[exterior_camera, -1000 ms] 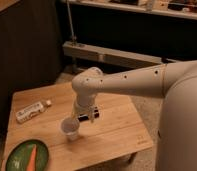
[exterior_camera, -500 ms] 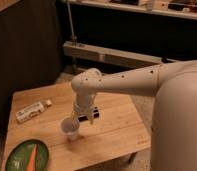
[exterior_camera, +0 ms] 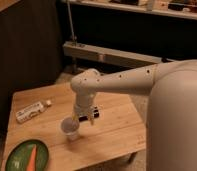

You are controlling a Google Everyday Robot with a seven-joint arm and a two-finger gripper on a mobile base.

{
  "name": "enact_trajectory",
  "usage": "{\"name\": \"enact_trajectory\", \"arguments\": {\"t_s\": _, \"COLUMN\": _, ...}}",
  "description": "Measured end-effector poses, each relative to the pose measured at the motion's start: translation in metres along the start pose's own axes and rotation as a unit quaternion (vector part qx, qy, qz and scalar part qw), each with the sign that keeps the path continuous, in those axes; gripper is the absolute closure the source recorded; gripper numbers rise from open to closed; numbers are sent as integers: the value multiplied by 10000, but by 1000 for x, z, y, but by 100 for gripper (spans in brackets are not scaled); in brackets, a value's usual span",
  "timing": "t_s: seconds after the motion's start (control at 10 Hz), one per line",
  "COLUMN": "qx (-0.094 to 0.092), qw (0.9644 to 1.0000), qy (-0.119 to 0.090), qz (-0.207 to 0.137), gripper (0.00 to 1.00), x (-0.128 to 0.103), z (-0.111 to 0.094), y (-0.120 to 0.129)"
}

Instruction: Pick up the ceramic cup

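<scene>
Little changed over the last second: arm barely shifted, gripper [exterior_camera: 87, 117] hanging in much the same spot above the middle of the counter [exterior_camera: 117, 131], low and just to the right of the ceramic cup [exterior_camera: 71, 128]. Cup upright, in the same place as a second ago, seemingly standing on the wood a little left of centre and towards the near edge, rim right by the gripper's yellowish tip. The jaws are part open, not pinching the cup wall. By the look of it: approach not yet over, gripper still lowering towards the cup, lift not yet begun. As for edges, some bare wood between the cup and the near edge of the counter, yet not a great deal, so a nudge forward or leftward could send it that way. Off to the left, well apart from the cup, a white-labelled bottle lying on its side with its white cap on; at the near left corner a green plate [exterior_camera: 12, 159] bearing a carrot [exterior_camera: 32, 155], near the cup but not touching. Right half of the counter bare but for a black object just behind the gripper, and nothing overhead but the arm itself: straight up looks the safest way out.
</scene>
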Motion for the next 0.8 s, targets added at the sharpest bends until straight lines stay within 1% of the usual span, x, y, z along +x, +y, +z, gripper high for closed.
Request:
{"name": "enact_trajectory", "arguments": {"t_s": 0.1, "qx": 24, "qw": 10000, "qy": 72, "qz": 4, "gripper": 35, "x": 0, "z": 3, "y": 3}}
{"name": "enact_trajectory", "arguments": {"t_s": 0.3, "qx": 99, "qw": 9997, "qy": 224, "qz": 60, "gripper": 35, "x": -1, "z": 8, "y": -1}}
{"name": "enact_trajectory", "arguments": {"t_s": 0.4, "qx": 153, "qw": 9991, "qy": 385, "qz": -8, "gripper": 40, "x": -2, "z": 13, "y": 2}}
{"name": "enact_trajectory", "arguments": {"t_s": 0.5, "qx": 189, "qw": 9984, "qy": 526, "qz": -100, "gripper": 49, "x": -2, "z": 16, "y": 6}}
{"name": "enact_trajectory", "arguments": {"t_s": 0.6, "qx": 219, "qw": 9978, "qy": 613, "qz": -150, "gripper": 57, "x": -3, "z": 18, "y": 7}}
{"name": "enact_trajectory", "arguments": {"t_s": 0.8, "qx": 245, "qw": 9970, "qy": 708, "qz": -194, "gripper": 78, "x": -3, "z": 20, "y": 9}}
